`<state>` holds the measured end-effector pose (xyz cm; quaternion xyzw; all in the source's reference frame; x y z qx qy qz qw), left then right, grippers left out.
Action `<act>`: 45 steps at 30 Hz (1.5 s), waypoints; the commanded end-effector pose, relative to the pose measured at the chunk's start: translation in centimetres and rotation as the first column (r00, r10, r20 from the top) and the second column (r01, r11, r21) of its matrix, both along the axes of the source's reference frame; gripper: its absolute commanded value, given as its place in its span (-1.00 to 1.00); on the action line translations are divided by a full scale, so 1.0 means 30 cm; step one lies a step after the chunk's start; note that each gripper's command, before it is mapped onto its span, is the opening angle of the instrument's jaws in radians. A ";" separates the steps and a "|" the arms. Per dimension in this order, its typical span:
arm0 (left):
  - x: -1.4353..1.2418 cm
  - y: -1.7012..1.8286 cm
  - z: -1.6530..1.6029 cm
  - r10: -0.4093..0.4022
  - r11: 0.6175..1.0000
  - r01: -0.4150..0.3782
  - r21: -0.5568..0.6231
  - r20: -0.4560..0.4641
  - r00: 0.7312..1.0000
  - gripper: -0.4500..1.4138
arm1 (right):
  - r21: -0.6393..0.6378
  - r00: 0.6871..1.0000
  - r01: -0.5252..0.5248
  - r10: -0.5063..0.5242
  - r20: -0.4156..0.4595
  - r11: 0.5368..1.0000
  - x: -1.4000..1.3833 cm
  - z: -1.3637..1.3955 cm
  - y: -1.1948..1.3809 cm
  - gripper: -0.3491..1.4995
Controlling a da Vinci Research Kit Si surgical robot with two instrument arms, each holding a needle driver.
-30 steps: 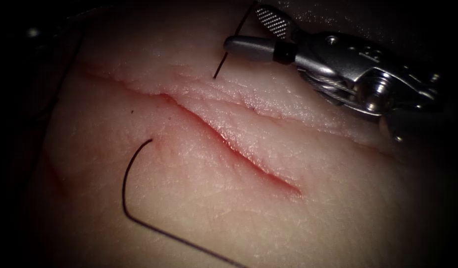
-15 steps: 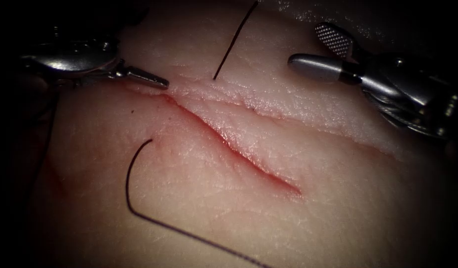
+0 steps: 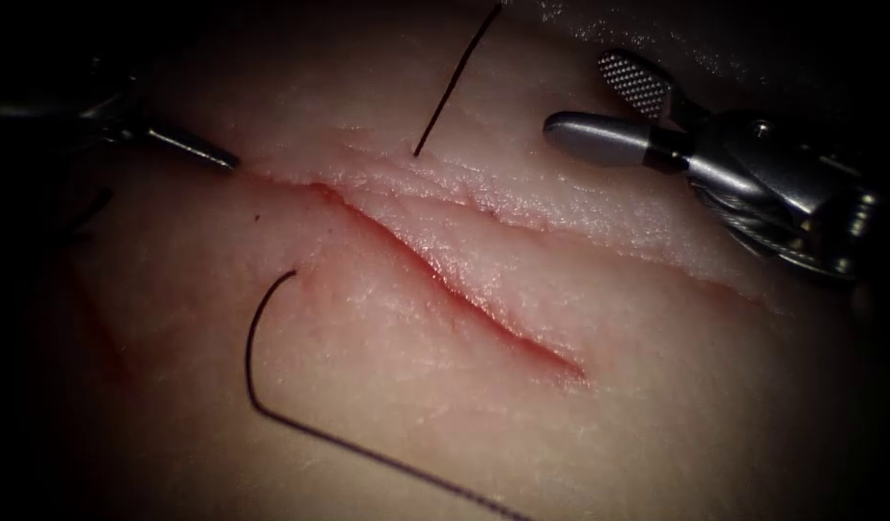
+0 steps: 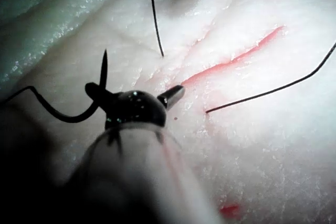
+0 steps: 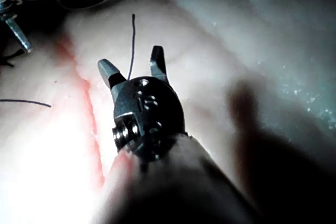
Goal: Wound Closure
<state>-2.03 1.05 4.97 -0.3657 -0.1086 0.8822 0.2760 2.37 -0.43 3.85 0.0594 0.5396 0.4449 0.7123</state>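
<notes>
The cut [image 3: 445, 285] runs slantwise across the tissue [image 3: 522, 434], edged with red fluid. Thread [image 3: 455, 82] leaves the tissue on the cut's right side and rises out of the picture. A second stretch of thread [image 3: 257, 386] leaves the tissue left of the cut and bends away toward the front edge. My right tool [image 3: 599, 101] hovers right of the upper thread, open and holding nothing. My left tool [image 3: 175, 145] reaches the cut's left end. In the left wrist view its jaws are spread. The curved needle [image 4: 79, 115] lies beside one jaw, outside the tissue, not clamped between the jaws.
A smear of red fluid [image 3: 102, 342] marks the tissue left of the cut. Behind my right tool's open jaws [image 5: 132, 66] the upper thread [image 5: 132, 38] stands upright. The tissue drops off into darkness at the far left and the back.
My right tool backed away to the right from the upper thread, still open. My left tool came in from the left to the cut's left end, then drew back leftward.
</notes>
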 end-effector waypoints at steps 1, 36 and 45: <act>-0.0015 -0.002 0.001 0.017 1.000 -0.017 0.005 -0.001 1.000 0.73 | -0.002 1.000 0.001 -0.001 -0.002 1.000 0.0025 0.0009 0.0002 0.91; 0.0041 -0.007 -0.004 0.101 0.995 -0.101 -0.004 -0.002 0.995 0.68 | 0.006 0.997 0.063 -0.063 -0.038 0.998 0.0057 -0.0005 -0.0032 0.73; -0.0160 -0.013 -0.025 0.320 0.917 -0.305 -0.256 0.018 0.947 0.61 | -0.041 0.993 0.120 -0.120 -0.001 0.992 -0.0002 -0.0016 -0.0017 0.66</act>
